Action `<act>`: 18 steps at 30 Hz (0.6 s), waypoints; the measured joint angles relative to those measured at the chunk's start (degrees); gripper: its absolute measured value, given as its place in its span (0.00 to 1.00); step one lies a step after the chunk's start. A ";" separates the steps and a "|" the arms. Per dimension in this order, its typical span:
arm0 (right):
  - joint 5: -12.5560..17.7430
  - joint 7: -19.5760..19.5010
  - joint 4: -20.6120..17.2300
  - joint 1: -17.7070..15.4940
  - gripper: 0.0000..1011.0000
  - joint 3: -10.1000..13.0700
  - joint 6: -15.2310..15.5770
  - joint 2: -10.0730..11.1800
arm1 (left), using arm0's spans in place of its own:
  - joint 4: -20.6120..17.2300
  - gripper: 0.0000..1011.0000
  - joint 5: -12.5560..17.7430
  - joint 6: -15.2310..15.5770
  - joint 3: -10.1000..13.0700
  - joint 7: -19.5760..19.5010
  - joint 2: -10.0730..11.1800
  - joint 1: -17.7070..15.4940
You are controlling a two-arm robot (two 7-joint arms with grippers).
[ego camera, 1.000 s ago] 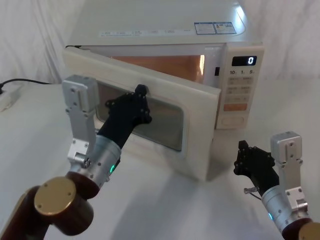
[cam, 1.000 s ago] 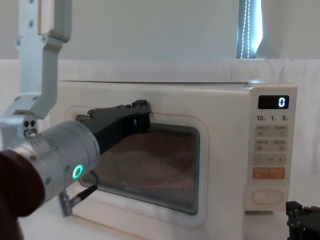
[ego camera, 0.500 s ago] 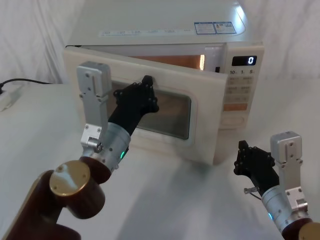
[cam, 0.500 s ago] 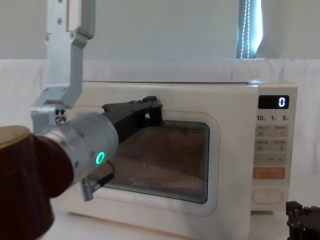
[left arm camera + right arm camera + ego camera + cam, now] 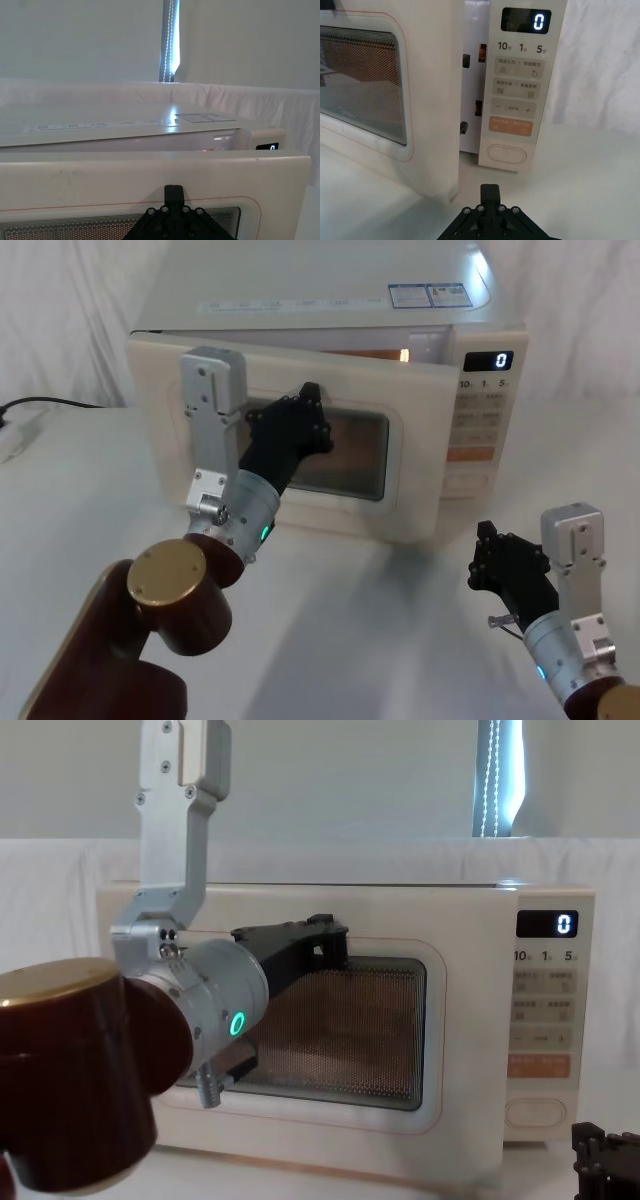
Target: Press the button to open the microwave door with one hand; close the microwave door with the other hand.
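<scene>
Pressing the microwave door (image 5: 300,455) nearly shut, left claw (image 5: 305,405) on its window.

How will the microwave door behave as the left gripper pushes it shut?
The microwave door probably swings stiffly on its left hinge rather than flexing. With only a narrow gap left by the control panel, it likely latches soon. The left gripper presses near the window's top, so slipping seems unlikely.

Non-task items: cloth, cable, power strip, light strip.
White tablecloth (image 5: 330,640) covers the table; black cable (image 5: 55,402) runs at far left to a white power strip (image 5: 15,435); vertical lit strip (image 5: 497,778) on the back wall.
</scene>
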 joint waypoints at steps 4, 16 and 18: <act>0.00 0.00 0.00 0.00 0.00 0.00 0.00 0.00 | 1.38 0.00 0.25 0.22 -0.02 0.04 -0.40 -1.01; 0.00 0.00 0.00 0.00 0.00 0.00 0.00 0.00 | 4.66 0.00 1.31 -0.20 -0.15 0.29 -1.46 -3.54; 0.00 0.00 0.00 0.00 0.00 0.00 0.00 0.00 | 4.92 0.00 1.43 -0.27 -0.12 0.29 -1.58 -3.80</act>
